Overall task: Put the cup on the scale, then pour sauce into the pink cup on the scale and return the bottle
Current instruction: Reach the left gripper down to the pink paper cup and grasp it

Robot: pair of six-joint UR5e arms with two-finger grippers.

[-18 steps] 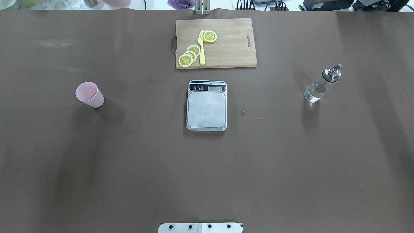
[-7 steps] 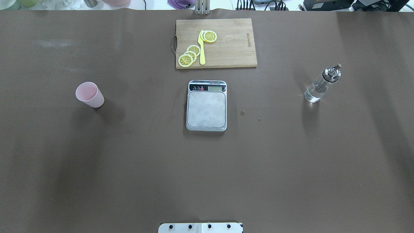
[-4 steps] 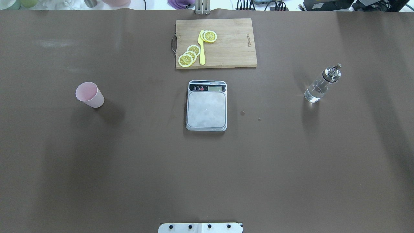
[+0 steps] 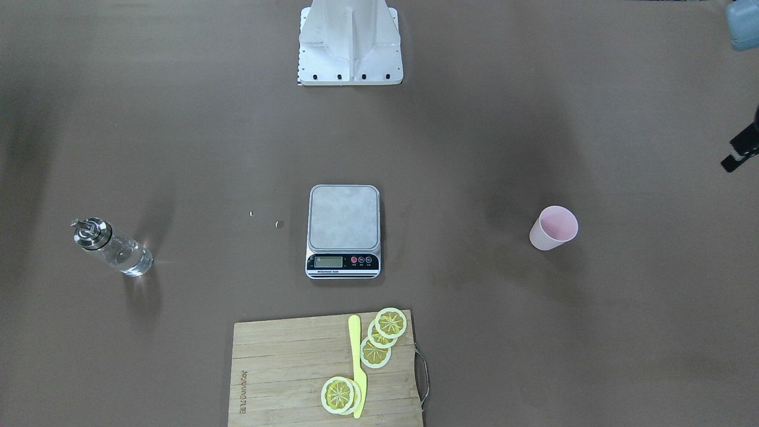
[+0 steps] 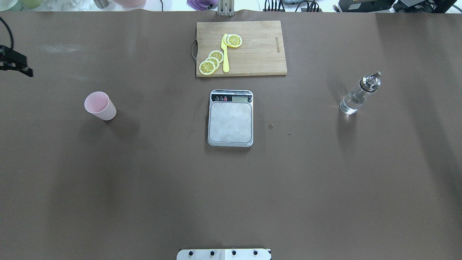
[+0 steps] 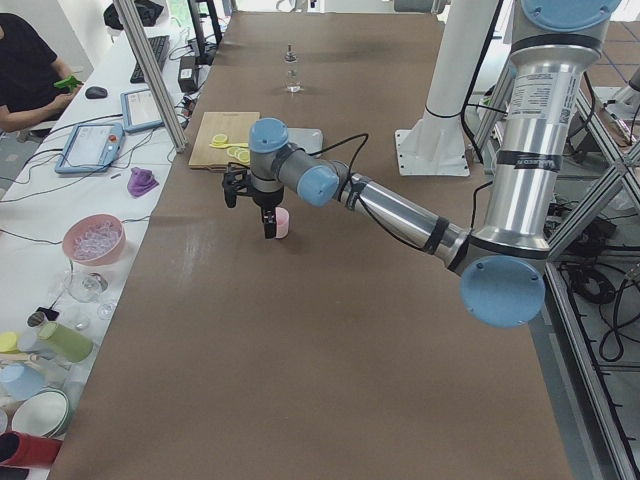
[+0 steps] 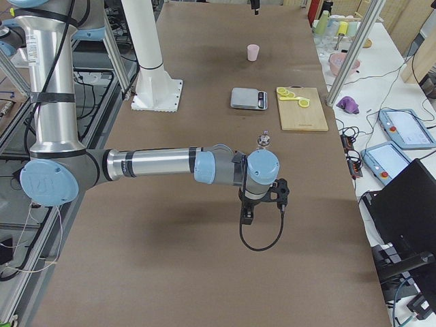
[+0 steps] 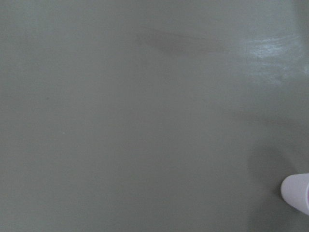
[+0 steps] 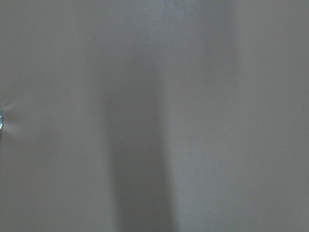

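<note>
On the table there were one pink cup, one scale and one glass bottle. There was also one wooden cutting board, which carried one yellow knife and five lemon slices, three in one overlapping group and two in another. The scale had three small buttons, one red and two dark. Two tiny specks lay beside it. Two robot arms were visible, the left arm and the right arm.

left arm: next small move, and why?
Probably swing the left gripper in over the cup and lower around it. The cup stands upright on the table, apart from the scale, whose platform is bare; the gripper sits at the overhead view's left edge, away from the cup. The bottle can wait.
</note>
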